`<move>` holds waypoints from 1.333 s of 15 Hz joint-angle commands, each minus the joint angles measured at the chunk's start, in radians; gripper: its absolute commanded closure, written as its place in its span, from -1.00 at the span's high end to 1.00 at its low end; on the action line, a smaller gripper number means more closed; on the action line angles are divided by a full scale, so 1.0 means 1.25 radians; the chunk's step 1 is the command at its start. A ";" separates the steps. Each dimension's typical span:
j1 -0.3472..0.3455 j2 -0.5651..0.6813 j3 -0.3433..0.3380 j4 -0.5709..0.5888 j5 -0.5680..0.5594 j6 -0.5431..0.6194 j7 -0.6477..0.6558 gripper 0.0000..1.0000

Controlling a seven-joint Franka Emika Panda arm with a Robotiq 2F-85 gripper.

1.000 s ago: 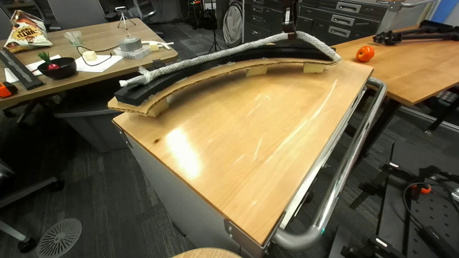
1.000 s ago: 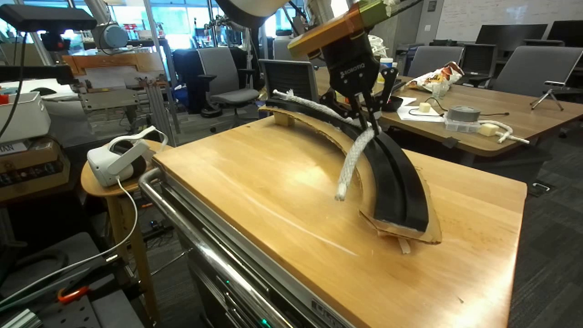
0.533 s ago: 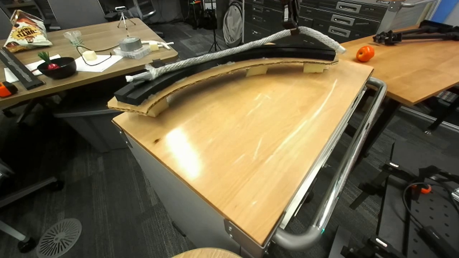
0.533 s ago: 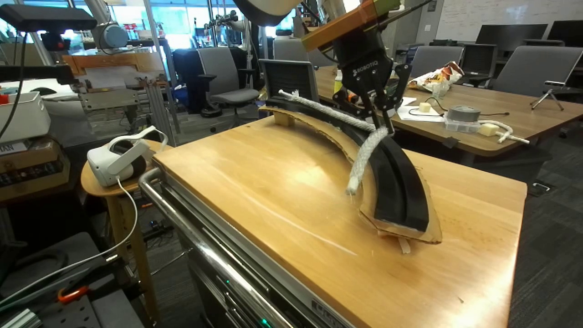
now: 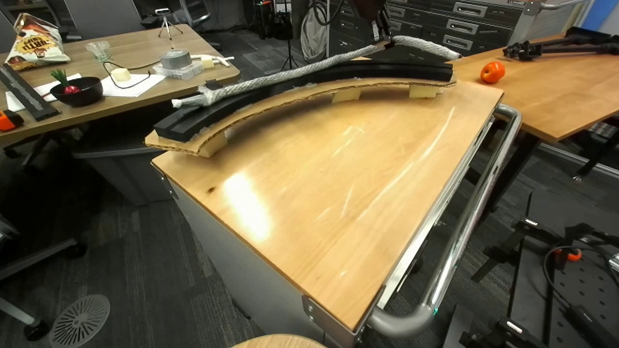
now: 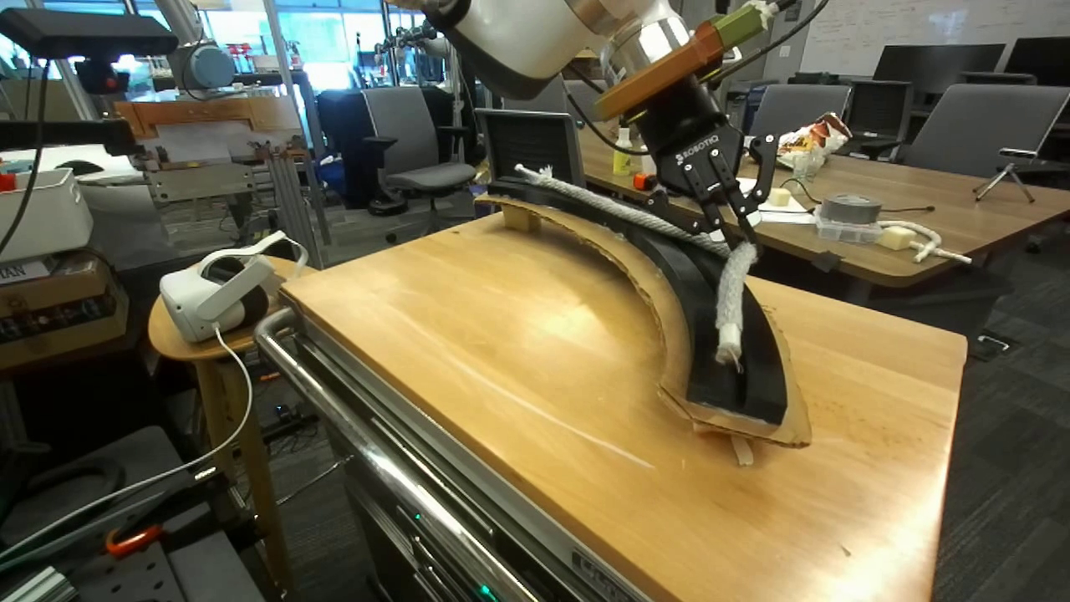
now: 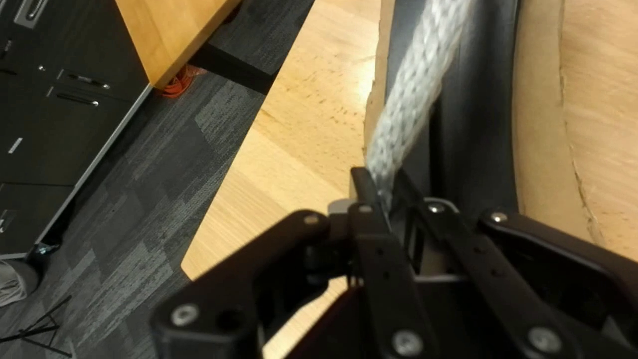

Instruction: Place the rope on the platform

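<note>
The pale grey rope (image 6: 730,297) runs along the black curved platform (image 6: 706,376) in both exterior views. My gripper (image 6: 742,242) is shut on the rope a short way from its near end, holding that stretch raised above the strip. From the fingers, the loose end slants down over the black surface; whether its tip touches I cannot tell. Toward the opposite end, the frayed part of the rope (image 5: 208,95) lies at the strip's top. The wrist view has the rope (image 7: 416,85) coming out between the fingertips, with the platform (image 7: 481,124) beneath and to the right.
The platform's cardboard base stands on small blocks (image 5: 347,95) on the wooden tabletop (image 6: 501,351). A metal handle (image 6: 376,451) runs along the cart's side. A neighbouring table (image 6: 903,180) holds a tape roll, a chip bag and a small tripod. A headset (image 6: 213,288) sits on a stool.
The gripper has carried the rope across toward the strip's outer side and tilted. The loose end has swung from beyond the inner cardboard edge to above the black surface.
</note>
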 commanded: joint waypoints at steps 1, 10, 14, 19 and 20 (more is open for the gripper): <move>-0.011 0.038 0.014 0.049 -0.030 0.024 -0.070 -0.76; -0.062 0.012 0.037 0.011 0.040 0.168 -0.197 -0.71; -0.077 0.020 0.042 0.027 0.131 0.117 -0.255 -0.58; -0.062 0.021 0.019 0.054 0.152 0.039 -0.206 -0.77; -0.059 0.020 0.015 0.057 0.150 0.026 -0.189 -0.77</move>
